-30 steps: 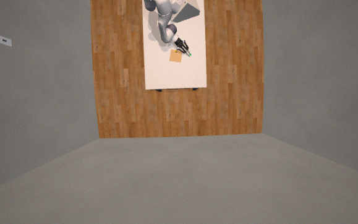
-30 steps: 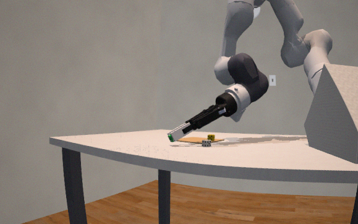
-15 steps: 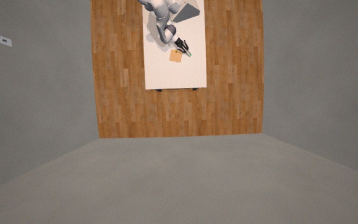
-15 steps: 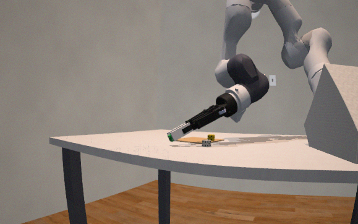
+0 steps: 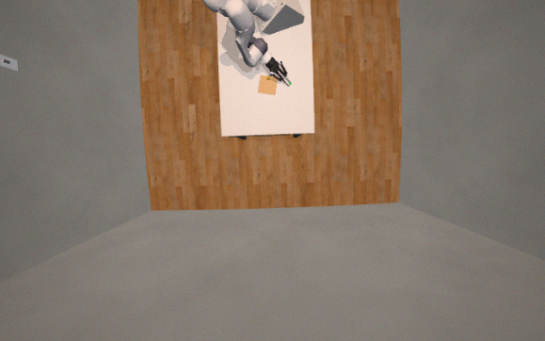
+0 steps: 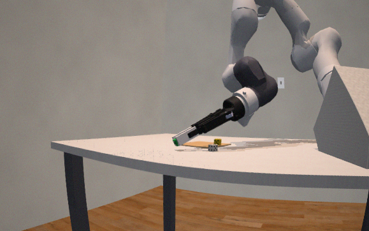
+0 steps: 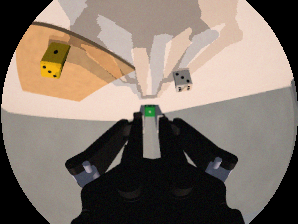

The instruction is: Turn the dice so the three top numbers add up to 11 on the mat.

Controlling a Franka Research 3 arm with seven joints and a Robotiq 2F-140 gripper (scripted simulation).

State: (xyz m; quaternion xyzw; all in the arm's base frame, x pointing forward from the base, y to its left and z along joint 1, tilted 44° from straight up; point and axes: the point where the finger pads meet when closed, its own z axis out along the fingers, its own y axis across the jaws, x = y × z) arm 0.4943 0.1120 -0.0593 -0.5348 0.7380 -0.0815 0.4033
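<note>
My gripper [image 6: 176, 141] reaches down at a slant, its tips just above the table and beside the mat's edge. It is shut on a small green die [image 6: 174, 141], which also shows in the wrist view [image 7: 150, 112] and in the overhead view [image 5: 290, 83]. The tan mat [image 6: 206, 144] lies flat on the white table, as the wrist view [image 7: 67, 70] and the overhead view [image 5: 267, 85] also show. A yellow die [image 6: 217, 141] [image 7: 53, 60] sits on the mat near one corner. A white die [image 6: 213, 147] [image 7: 182, 80] lies on the bare table, off the mat.
A large grey wedge-roofed block [image 6: 352, 118] stands on the table by the arm's base and also shows in the overhead view [image 5: 282, 19]. The table's curved front edge [image 6: 171, 166] is near the gripper's side.
</note>
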